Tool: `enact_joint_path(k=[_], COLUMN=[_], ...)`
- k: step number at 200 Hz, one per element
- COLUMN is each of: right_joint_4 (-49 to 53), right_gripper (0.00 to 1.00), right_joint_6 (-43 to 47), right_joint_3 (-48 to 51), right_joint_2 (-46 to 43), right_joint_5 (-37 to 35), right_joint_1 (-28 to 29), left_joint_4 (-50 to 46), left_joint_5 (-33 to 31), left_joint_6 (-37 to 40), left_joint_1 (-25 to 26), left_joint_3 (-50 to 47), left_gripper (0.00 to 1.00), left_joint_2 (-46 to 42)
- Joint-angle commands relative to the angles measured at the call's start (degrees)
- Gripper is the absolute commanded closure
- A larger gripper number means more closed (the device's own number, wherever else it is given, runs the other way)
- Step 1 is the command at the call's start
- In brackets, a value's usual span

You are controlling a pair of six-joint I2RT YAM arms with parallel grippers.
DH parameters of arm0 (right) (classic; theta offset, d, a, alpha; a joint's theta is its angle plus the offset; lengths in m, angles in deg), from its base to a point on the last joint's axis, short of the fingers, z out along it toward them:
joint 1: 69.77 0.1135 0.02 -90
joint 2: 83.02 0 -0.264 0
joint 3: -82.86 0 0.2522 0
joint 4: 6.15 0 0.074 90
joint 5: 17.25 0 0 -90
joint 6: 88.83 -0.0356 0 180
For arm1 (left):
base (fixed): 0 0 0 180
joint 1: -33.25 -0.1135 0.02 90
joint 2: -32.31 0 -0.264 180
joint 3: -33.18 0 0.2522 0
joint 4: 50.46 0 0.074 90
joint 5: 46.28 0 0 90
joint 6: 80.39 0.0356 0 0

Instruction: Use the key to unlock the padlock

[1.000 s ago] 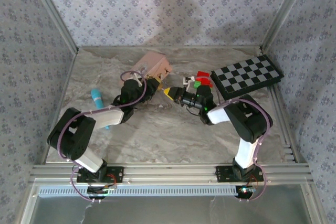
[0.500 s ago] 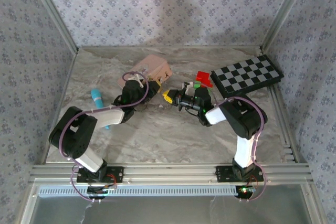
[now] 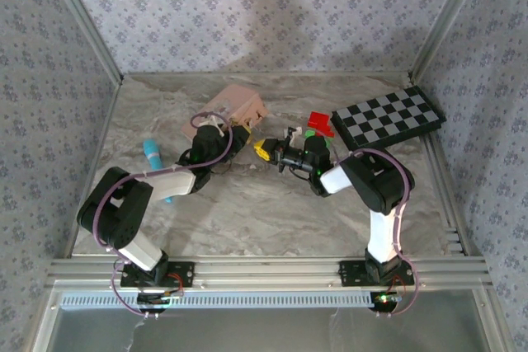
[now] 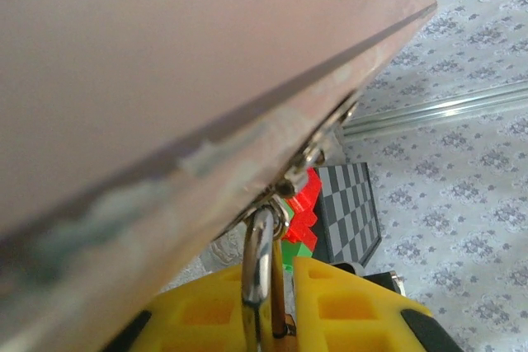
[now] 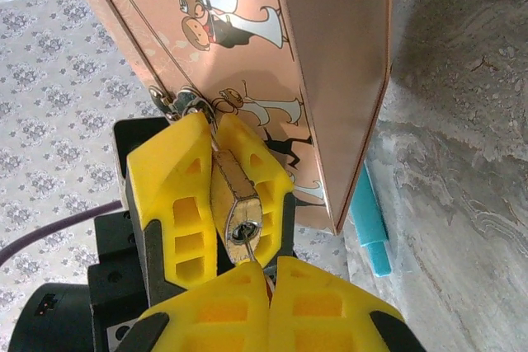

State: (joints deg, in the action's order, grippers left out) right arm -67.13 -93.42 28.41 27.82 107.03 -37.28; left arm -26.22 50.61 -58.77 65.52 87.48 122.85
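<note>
The small brass padlock (image 5: 235,191) hangs by its silver shackle (image 4: 259,274) from the hasp of the pink illustrated box (image 5: 272,47). My left gripper (image 4: 276,290) is shut on the padlock's body, yellow fingers (image 5: 173,195) on both sides. My right gripper (image 5: 271,263) is shut on the key (image 5: 252,246), whose thin silver blade sits in the keyhole on the padlock's end face. From above, the two grippers meet tip to tip, left gripper (image 3: 240,139) and right gripper (image 3: 265,151), just in front of the pink box (image 3: 235,107).
A black-and-white checkerboard (image 3: 388,118) lies at the back right, with red blocks (image 3: 320,123) and a green block (image 3: 310,132) next to it. A teal object (image 3: 154,154) lies partly under the left arm. Patterned walls close in the table.
My right arm has sunk a little and turned its gripper at the padlock. The left gripper has sunk and turned a little with the padlock.
</note>
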Motion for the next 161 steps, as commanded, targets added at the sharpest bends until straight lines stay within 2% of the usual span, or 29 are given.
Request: enact_joint_path(k=[1,38,64,135,161], right_joint_4=[-4.73,-3.70,-3.33,-3.51,0.71], right_gripper=[1.00,1.00,1.00,1.00,1.00], right_joint_6=[3.44,8.54,12.32,17.52,22.78], right_joint_3=[-2.40,5.01,9.45,15.49,16.72], right_joint_2=[0.13,0.06,0.29,-0.22,-3.36], right_joint_5=[-4.66,-4.59,-4.70,-5.24,-4.65], right_joint_1=[0.29,-0.53,-0.32,0.47,0.35], left_joint_4=[-4.67,-11.28,-13.66,-6.83,-6.86], left_joint_5=[15.67,11.27,10.03,5.51,5.42], left_joint_6=[0.27,8.26,12.82,14.38,17.45], left_joint_1=[6.23,2.47,1.94,1.93,1.98], left_joint_3=[1.30,2.11,3.73,1.01,0.17], left_gripper=[1.00,1.00,1.00,1.00,1.00], left_joint_2=[-0.26,-0.85,0.01,5.18,6.37])
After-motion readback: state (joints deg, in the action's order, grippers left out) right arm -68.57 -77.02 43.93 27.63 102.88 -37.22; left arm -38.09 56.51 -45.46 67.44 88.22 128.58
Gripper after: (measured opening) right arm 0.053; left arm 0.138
